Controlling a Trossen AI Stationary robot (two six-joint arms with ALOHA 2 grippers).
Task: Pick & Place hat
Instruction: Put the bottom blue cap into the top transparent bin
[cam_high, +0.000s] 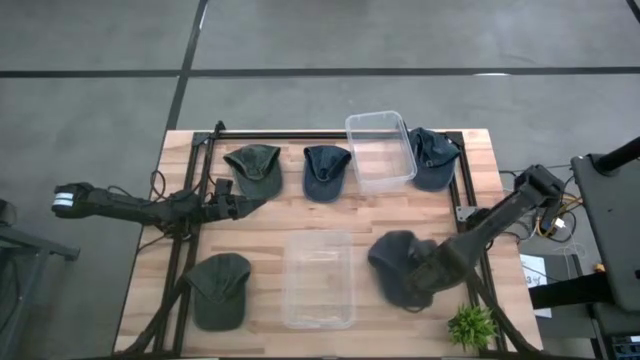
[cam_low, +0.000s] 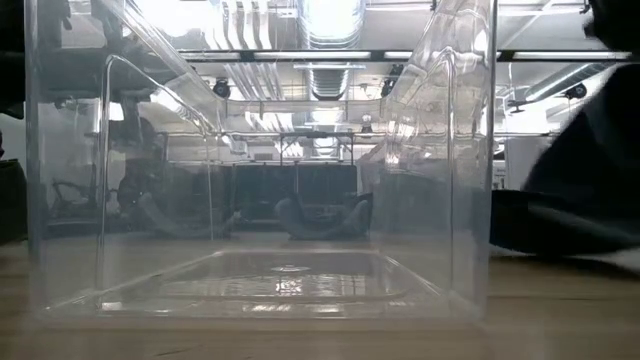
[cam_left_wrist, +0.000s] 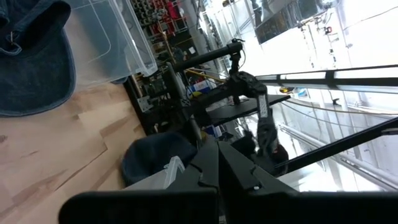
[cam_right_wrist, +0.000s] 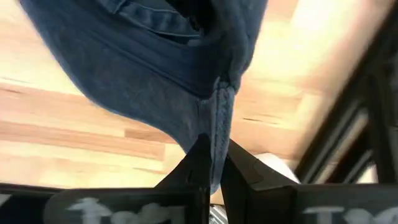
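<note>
On the left side of the table, my left gripper (cam_high: 238, 207) is waiting well above the wood near a green hat (cam_high: 254, 167), its fingers (cam_left_wrist: 214, 171) pressed together on nothing. Left to right along the far edge are lying that green hat, a blue hat (cam_high: 326, 170), an empty clear bin (cam_high: 380, 150) and another blue hat (cam_high: 433, 157). At the near left a second green hat (cam_high: 219, 289) is resting untouched. At the centre the near clear bin (cam_high: 318, 279) is standing empty, and I am taking the far one as the target. To its right, my right gripper (cam_high: 425, 282) is pinching the dark blue hat (cam_high: 398, 267): in the right wrist view the cloth (cam_right_wrist: 155, 68) is running down between my two fingers (cam_right_wrist: 198, 163), which are clamped narrowly on a fold. Whether the hat is hanging quite clear of the table (cam_high: 500, 160) I cannot tell. By my judgement the step in hand is the pick passing into the carry. The next move is calling for a lift above the bin wall, a travel toward the far edge, and release once the hat is hanging over the opening; limp cloth may drag on the rim.
</note>
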